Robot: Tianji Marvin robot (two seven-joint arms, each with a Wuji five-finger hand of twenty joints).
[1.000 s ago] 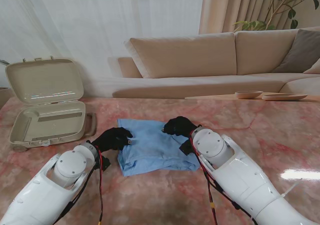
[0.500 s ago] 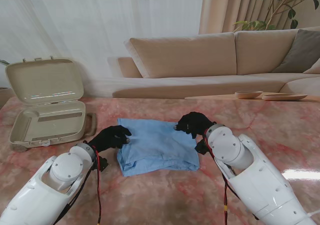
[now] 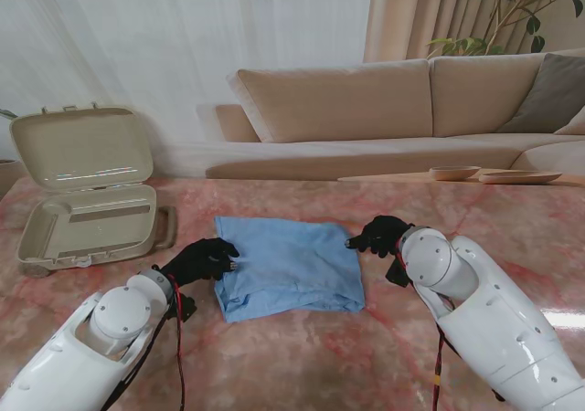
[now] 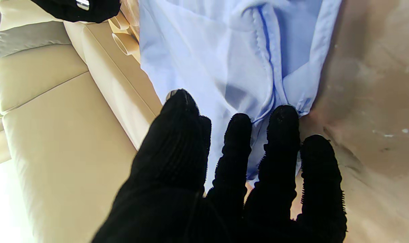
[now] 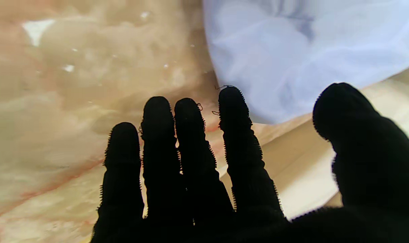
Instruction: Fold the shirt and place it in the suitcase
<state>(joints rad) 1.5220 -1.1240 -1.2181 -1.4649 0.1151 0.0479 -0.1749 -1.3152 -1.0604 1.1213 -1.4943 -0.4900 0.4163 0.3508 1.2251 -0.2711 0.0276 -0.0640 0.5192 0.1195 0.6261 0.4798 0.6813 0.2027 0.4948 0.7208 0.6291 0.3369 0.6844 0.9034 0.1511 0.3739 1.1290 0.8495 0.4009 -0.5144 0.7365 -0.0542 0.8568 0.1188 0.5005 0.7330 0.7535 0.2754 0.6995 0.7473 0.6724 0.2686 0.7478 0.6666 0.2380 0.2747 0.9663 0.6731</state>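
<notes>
In the middle of the pink marble table [image 3: 302, 365] lies the blue shirt [image 3: 285, 265], folded into a rough rectangle with its longer edges running left to right and a few soft wrinkles across the top. The left hand [image 3: 203, 259] sits at the shirt's left edge, about halfway along it. Its wrist camera shows the fingers [image 4: 282, 135] extended and close together, the tips over the hemmed edge of the cloth where a seam bunches up; nothing is pinched between them and the thumb (which lies close alongside the index finger). Whether the fingertips actually press on the fabric I cannot tell.

The right hand [image 3: 381, 236] is just beside the shirt's right edge, over bare table. In its wrist view the four fingers [image 5: 233, 111] are straight and nearly side by side, the thumb is held wide, and the cloth lies just past the fingertips, not touching them as far as can be seen. It holds nothing.

The beige suitcase [image 3: 87, 219] stands open at the far left of the table, well apart from the shirt, lid propped upright, with no clothing visible inside. Behind the table runs a beige sofa [image 3: 366, 100], and a shallow wooden dish [image 3: 454, 172] rests near the table's far right edge.
</notes>
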